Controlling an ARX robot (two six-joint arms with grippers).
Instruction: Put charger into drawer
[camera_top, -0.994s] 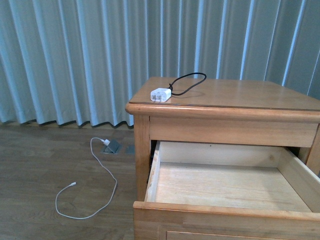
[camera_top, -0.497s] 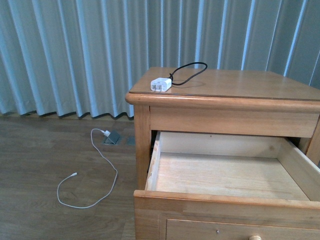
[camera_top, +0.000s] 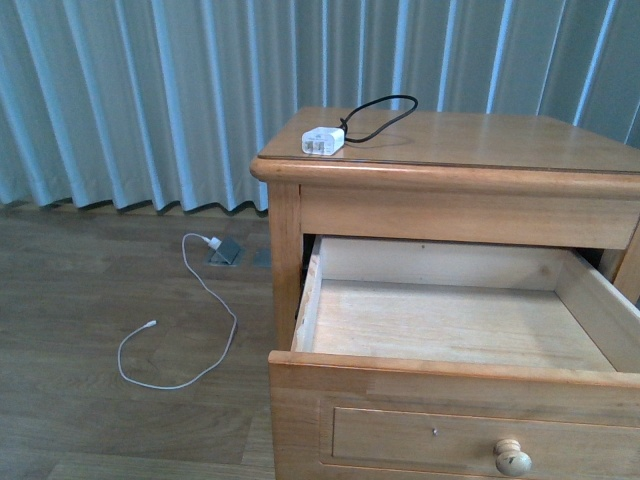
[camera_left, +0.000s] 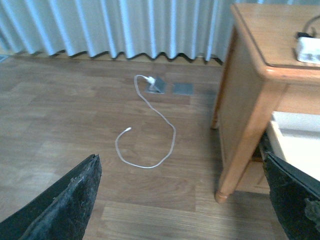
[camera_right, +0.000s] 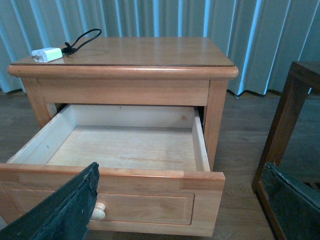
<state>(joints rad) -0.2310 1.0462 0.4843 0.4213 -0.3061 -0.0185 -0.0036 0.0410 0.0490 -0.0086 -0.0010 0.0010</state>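
pale curtains (camera_top: 150, 100) back the nightstand (camera_top: 470, 215); the charger (camera_top: 322, 141) lies on its top, well apart from left gripper (camera_left: 181, 157) and right gripper (camera_right: 180, 167), both spread wide; drawer (camera_top: 450, 375) open.

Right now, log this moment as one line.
charger: on nightstand top | drawer: open, empty | left tool: open, empty | right tool: open, empty

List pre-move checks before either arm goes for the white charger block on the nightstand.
1. Light-brown wooden drawer pulled open, pale inside bare: ok.
2. Small white charger block with black looped cable lying free on the wooden nightstand top: ok.
3. Left gripper open, empty: ok.
4. Right gripper open, empty: ok.
5. Long white cable down on the floor, apart from the charger: ok.
6. Charger within reach: cannot tell.
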